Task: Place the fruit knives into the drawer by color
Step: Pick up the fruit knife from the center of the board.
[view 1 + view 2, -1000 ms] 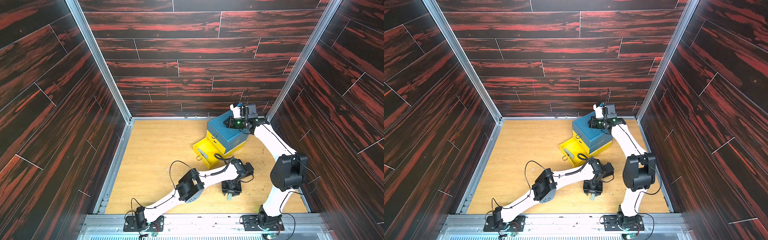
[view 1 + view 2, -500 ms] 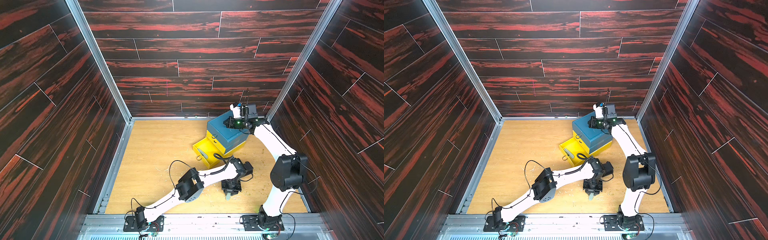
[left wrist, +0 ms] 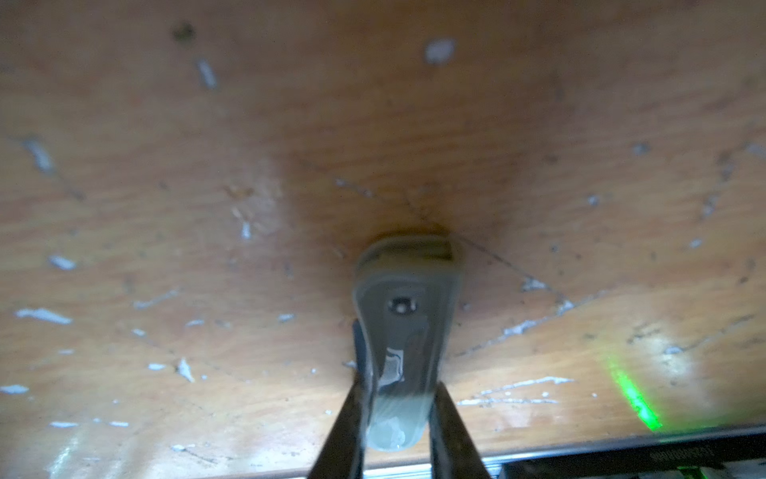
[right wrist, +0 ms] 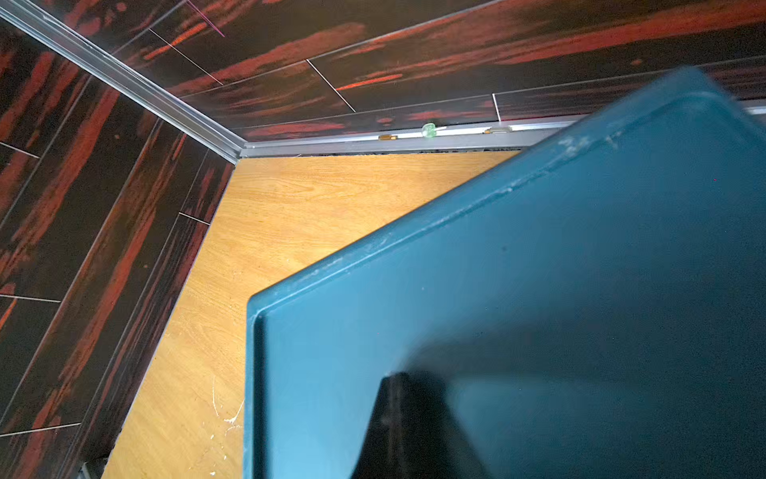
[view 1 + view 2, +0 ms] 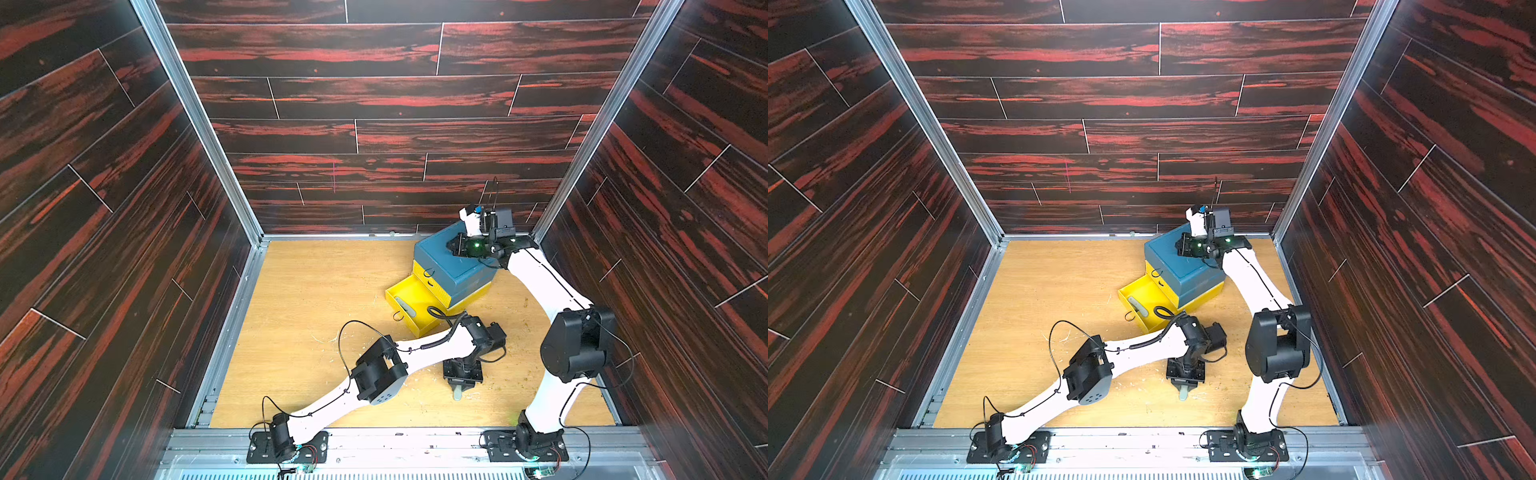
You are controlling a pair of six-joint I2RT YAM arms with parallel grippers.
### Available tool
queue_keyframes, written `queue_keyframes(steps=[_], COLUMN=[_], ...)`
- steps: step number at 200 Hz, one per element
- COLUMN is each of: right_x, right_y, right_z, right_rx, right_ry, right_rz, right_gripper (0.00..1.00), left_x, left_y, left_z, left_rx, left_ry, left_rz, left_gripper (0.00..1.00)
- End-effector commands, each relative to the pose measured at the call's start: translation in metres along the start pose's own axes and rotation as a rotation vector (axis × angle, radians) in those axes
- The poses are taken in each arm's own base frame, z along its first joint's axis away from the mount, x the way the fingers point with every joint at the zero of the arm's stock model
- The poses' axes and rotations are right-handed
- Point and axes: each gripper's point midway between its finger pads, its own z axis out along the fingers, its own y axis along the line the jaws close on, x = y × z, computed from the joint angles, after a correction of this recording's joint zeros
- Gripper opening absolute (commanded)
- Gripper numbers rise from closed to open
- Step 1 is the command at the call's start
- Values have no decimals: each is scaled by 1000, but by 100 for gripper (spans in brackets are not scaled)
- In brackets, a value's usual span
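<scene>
Now, nearest to us, the left arm (image 5: 419,353) bends down over the tabletop (image 5: 316,291) close to its front edge. The left jaws are clenched on a grey-green knife (image 3: 404,331), with the dark fingers (image 3: 346,431) pressed against both flanks of its nearer end. The knife lies flat on the wood, not yet raised, and in a top view its pale tip (image 5: 457,392) pokes out from under the wrist. We judge the step in hand to be the pick-up of this knife, with the grip just made. Just beyond the arm stands the open lower drawer (image 5: 419,326), yellow, pulled out toward the middle of the tabletop. A second knife (image 5: 405,305) already lies inside it, and we cannot tell for certain whether its shade matches the one in the jaws. Above it the upper drawer (image 5: 432,286) looks pushed in. The next move, as we see it, calls for a straight lift, a short carry across to whichever drawer takes this colour, and a release low over its floor. The slim handle could twist in so narrow a grip. Farthest back, the right arm (image 5: 540,282) reaches over the teal cabinet (image 5: 446,259). The right jaws rest clenched and empty on its top, apparently steadying it.
</scene>
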Motion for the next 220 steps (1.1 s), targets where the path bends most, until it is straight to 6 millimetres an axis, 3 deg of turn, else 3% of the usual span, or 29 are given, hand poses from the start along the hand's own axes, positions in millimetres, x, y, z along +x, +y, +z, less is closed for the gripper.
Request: queue_keyframes(steps=[1,93,139,175,220], right_x=[144,143,143,141,145], right_y=[-64,-67,-68,-68,-71], right_z=[27,25,24,24,24], right_rx=[203,228,237,235,255], right_ry=[473,476,479,479,493], right_rz=[206,203,203,204,199], right_gripper=[0,0,0,0,0], left_x=[-2,-7,-10,-19,-51], left_y=[13,17,16,39,72], left_z=[-12,-62,-96,-113,-146], left_rx=[-28,24,53,41,84], left_ry=[-38,-186,-265,-294,-381], left_rz=[-4,8,20,-7,-93], left_gripper=[10,10,10,9,9])
